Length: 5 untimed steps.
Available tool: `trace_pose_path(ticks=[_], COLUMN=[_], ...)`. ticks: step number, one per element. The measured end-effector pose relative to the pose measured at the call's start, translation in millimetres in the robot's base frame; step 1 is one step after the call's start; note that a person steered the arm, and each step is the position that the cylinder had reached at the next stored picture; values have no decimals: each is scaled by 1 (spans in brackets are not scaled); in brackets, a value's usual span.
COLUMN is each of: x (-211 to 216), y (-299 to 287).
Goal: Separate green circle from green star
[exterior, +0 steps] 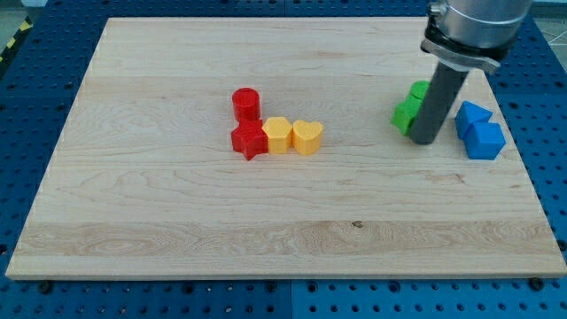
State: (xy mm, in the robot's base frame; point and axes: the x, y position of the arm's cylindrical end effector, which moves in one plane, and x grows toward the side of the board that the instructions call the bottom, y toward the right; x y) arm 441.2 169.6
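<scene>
Two green blocks sit together at the view's right. The upper one (418, 89) and the lower one (407, 115) touch, and the rod hides part of each, so I cannot tell which is the circle and which the star. My tip (424, 141) rests on the board just right of and below the lower green block, touching or nearly touching it.
Two blue blocks (478, 129) lie right of my tip. A red cylinder (246, 103), a red star (250, 140), a yellow hexagon (277, 136) and a yellow heart (307, 136) cluster at the board's middle. The wooden board (177, 221) lies on a blue perforated table.
</scene>
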Motion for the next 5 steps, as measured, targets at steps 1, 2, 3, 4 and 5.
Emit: trace_pose_path(ticks=[1, 2, 3, 4, 5], x=[-12, -9, -6, -13, -28], y=[-14, 6, 45, 58, 53])
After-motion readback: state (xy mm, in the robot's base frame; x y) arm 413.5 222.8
